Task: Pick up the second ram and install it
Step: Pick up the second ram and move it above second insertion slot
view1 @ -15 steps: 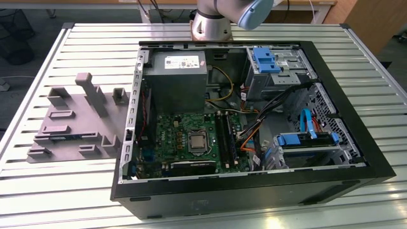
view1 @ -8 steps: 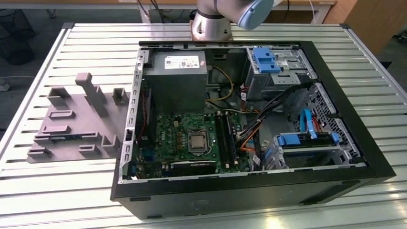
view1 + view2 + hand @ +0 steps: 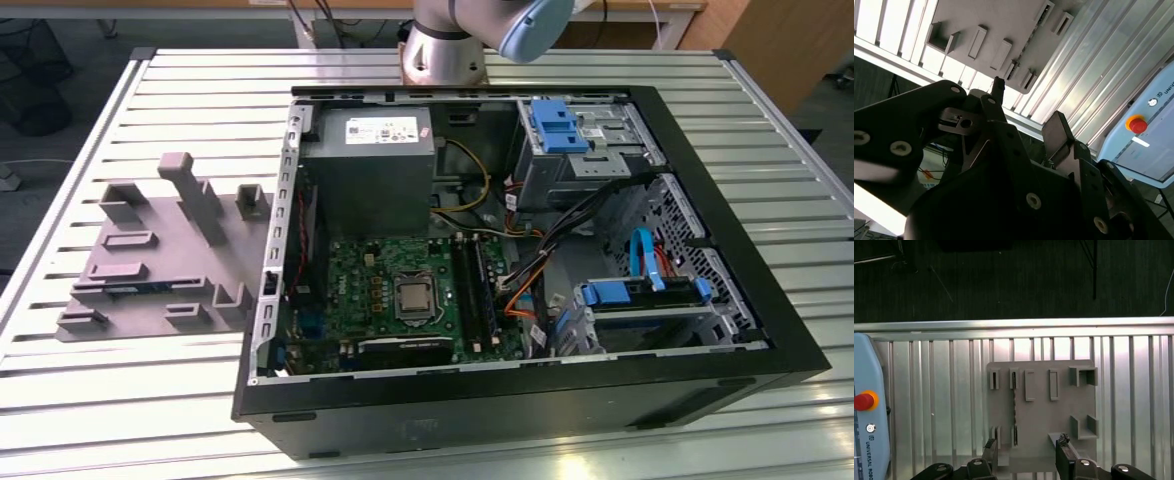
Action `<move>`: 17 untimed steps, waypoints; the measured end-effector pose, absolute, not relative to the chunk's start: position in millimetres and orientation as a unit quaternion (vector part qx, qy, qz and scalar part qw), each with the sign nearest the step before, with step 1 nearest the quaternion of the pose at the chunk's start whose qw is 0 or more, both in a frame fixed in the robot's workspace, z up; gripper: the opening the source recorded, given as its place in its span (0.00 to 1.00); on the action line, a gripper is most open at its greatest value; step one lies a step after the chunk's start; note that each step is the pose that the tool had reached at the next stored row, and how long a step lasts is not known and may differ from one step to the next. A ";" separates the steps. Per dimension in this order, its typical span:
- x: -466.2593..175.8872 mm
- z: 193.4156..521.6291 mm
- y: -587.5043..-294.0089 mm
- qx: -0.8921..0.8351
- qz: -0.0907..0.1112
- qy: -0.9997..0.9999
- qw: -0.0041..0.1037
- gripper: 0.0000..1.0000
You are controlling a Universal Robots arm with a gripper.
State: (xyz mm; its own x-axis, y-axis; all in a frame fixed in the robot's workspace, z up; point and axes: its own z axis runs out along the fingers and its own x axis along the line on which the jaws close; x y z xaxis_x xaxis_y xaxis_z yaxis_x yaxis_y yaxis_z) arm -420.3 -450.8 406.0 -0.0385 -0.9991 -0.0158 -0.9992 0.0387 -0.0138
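Black 2-fingered tool (image 3: 1026, 446) hangs spread, empty, well above the thin dark ram stick (image 3: 1014, 407) in its grey plastic holder plate (image 3: 1054, 415). Approach step, I judge; the grasp needs centring.

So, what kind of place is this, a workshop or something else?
Most likely a robotics lab bench for computer-assembly trials. An open computer case stands on a ribbed metal table, a grey holder plate lies beside it, and a robot arm rises behind the case.

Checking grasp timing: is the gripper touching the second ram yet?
Apart. In the first wrist view the second ram stands in the grey holder, with bare holder showing between it and each finger of the open gripper.
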 end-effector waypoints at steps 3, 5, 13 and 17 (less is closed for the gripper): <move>-420.3 405.4 -450.8 -0.693 0.001 0.721 0.011 0.59; -420.3 405.0 -450.8 -0.693 0.001 0.721 0.011 0.65; -420.3 402.9 -450.8 -0.693 0.001 0.721 0.011 0.65; -420.3 402.1 -450.8 -0.693 0.001 0.721 0.011 0.66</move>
State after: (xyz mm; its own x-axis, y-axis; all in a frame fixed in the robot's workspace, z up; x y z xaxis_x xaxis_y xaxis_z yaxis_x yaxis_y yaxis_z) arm -420.3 -450.8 402.1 -0.0385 -0.9991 -0.0168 -0.9992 0.0388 -0.0138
